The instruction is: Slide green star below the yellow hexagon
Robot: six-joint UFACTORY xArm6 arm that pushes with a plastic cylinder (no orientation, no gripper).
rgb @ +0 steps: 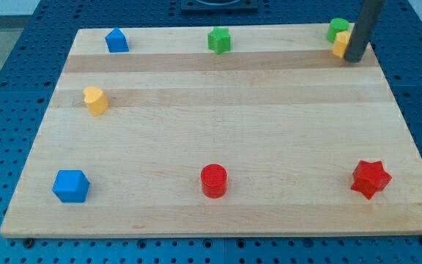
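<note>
The green star (219, 39) sits near the top edge of the wooden board (218, 132), at the middle. One yellow block (95, 100) lies at the left, and I cannot tell whether it is a hexagon. A second yellow block (341, 45) sits at the top right, partly hidden behind my rod, so its shape is unclear. My tip (355, 59) rests on the board touching or right next to that yellow block's right side, far to the right of the green star.
A green block (336, 28) sits just above the yellow one at the top right. A blue house-shaped block (116, 40) is at top left, a blue cube (71, 185) at bottom left, a red cylinder (214, 180) at bottom middle and a red star (371, 178) at bottom right.
</note>
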